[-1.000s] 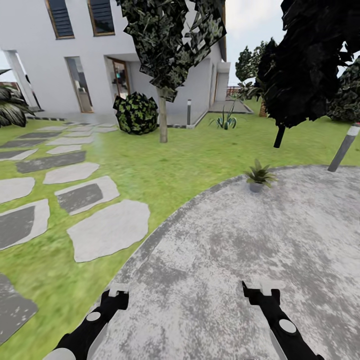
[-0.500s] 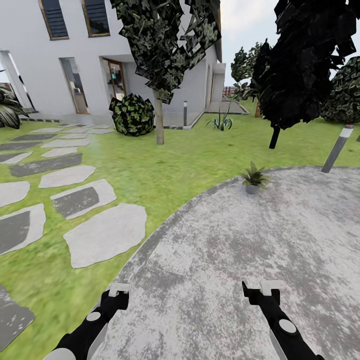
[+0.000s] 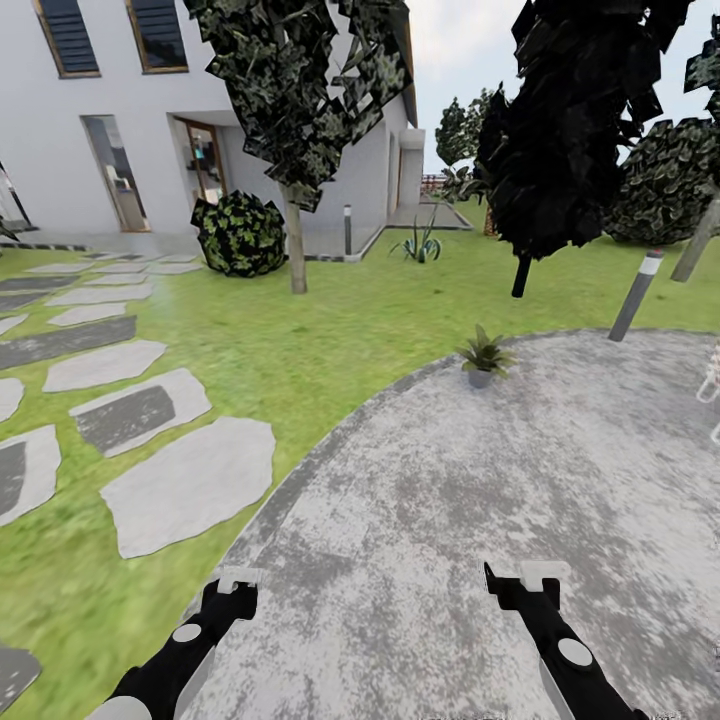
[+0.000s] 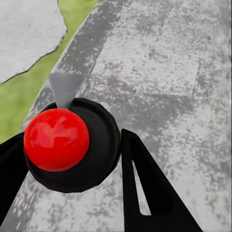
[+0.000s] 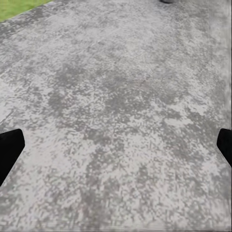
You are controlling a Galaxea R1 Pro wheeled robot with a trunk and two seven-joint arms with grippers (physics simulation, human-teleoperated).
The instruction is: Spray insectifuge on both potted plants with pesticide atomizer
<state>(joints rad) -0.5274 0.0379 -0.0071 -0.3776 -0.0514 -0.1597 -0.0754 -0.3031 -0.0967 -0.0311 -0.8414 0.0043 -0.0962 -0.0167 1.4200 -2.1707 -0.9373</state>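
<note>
head view takes in the white house (image 3: 90, 110), the lawn (image 3: 330, 330) and the round grey stone patio (image 3: 520, 480). near the patio's far edge stands a spiky potted plant (image 3: 484, 356) in a grey pot. right gripper (image 5: 116, 145) is spread wide over bare stone; left gripper (image 3: 238, 580): holding the pesticide atomizer.

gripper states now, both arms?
Left end effector: holding the pesticide atomizer.
Right end effector: open, fingers wide apart, empty.

Patio (image 3: 480, 520): round, mottled-grey stone, bordered by lawn (image 3: 330, 330). One potted plant (image 3: 482, 356) near its far edge.
</note>
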